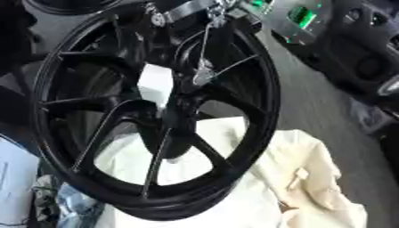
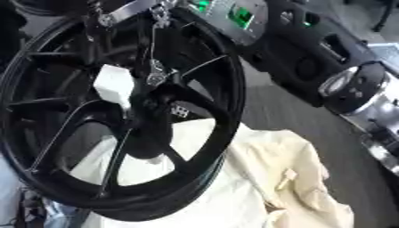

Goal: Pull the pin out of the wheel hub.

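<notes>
A large black wheel hub (image 1: 156,116) filled most of the view, tilted on its edge with thin spokes running out from a dark centre to a wide rim. Its low near edge rested on a cream cloth (image 1: 311,178) that spread out to the right and bunched into folds near the right corner. Just left of the centre sat a white block (image 1: 154,84), touching the middle of the hub. Beside it, slightly right, a small silver fitting (image 1: 202,76) hung at the end of a thin line running down from the top edge; it could have been the pin, though I could not tell for certain.

At the top, a silver and black arm part (image 2: 128,11) crossed above the far rim. It was the right arm's gripper, though whether its fingers were apart or closed could not be told.

Right of the rim lay open grey floor (image 1: 319,102), a clear strip between the wheel and dark equipment with green lights (image 2: 242,15) along the far right. On the left, the rim ran close to the picture's edge, with a pale sheet (image 1: 15,173) near the low left corner.
</notes>
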`<state>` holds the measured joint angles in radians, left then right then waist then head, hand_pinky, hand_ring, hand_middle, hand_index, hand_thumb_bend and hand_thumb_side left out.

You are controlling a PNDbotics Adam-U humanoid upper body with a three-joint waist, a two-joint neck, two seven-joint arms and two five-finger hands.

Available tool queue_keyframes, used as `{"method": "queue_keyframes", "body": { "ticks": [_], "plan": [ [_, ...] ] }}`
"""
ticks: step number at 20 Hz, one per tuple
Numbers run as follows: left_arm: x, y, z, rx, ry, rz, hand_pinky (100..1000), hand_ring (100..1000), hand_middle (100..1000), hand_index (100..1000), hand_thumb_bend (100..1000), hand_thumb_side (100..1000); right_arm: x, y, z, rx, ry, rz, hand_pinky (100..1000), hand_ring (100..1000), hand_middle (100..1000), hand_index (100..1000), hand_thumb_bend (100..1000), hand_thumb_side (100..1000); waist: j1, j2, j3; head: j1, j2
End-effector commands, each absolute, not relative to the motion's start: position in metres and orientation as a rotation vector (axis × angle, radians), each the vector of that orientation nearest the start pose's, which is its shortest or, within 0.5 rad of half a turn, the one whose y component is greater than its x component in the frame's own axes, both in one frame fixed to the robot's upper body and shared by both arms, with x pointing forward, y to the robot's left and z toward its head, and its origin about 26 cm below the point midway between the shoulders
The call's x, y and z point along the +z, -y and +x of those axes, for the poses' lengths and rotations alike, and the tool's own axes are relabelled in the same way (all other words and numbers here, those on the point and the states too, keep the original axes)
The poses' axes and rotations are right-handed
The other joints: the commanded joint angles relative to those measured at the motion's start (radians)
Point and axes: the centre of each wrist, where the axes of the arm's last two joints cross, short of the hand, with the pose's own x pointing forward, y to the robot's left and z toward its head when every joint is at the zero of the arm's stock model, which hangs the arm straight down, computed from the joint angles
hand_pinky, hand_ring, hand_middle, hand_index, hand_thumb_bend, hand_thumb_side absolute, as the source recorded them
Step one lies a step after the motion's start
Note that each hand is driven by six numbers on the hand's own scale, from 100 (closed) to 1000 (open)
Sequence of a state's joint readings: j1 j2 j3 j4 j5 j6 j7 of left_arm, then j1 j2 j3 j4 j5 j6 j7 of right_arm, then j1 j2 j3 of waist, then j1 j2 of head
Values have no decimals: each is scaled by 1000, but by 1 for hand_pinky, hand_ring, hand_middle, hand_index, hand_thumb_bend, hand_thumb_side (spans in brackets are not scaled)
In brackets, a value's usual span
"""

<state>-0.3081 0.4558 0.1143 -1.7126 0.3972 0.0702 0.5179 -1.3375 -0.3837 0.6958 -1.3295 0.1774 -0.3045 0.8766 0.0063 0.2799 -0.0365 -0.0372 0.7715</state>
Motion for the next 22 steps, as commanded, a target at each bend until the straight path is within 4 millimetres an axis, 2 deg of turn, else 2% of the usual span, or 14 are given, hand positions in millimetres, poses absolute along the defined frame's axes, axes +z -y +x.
{"method": "queue_keyframes", "body": {
  "ticks": [1, 10, 22],
  "plan": [
    [176, -340, 333, 419, 1969, 344, 739, 781, 755, 722, 253, 841, 355, 56, 393, -2718, -1777, 106, 890, 800, 750, 843, 458, 100, 2, -14, 3, 2, -1],
    [177, -340, 334, 421, 1969, 340, 740, 781, 755, 722, 252, 842, 358, 54, 393, -2725, -1807, 64, 892, 801, 750, 853, 465, 100, 2, -10, 10, 3, -1],
    [181, -340, 335, 422, 1981, 338, 741, 780, 755, 722, 251, 842, 351, 47, 391, -2744, -1766, 12, 895, 796, 745, 843, 479, 100, -3, 0, 22, -1, -1]
  ]
}}
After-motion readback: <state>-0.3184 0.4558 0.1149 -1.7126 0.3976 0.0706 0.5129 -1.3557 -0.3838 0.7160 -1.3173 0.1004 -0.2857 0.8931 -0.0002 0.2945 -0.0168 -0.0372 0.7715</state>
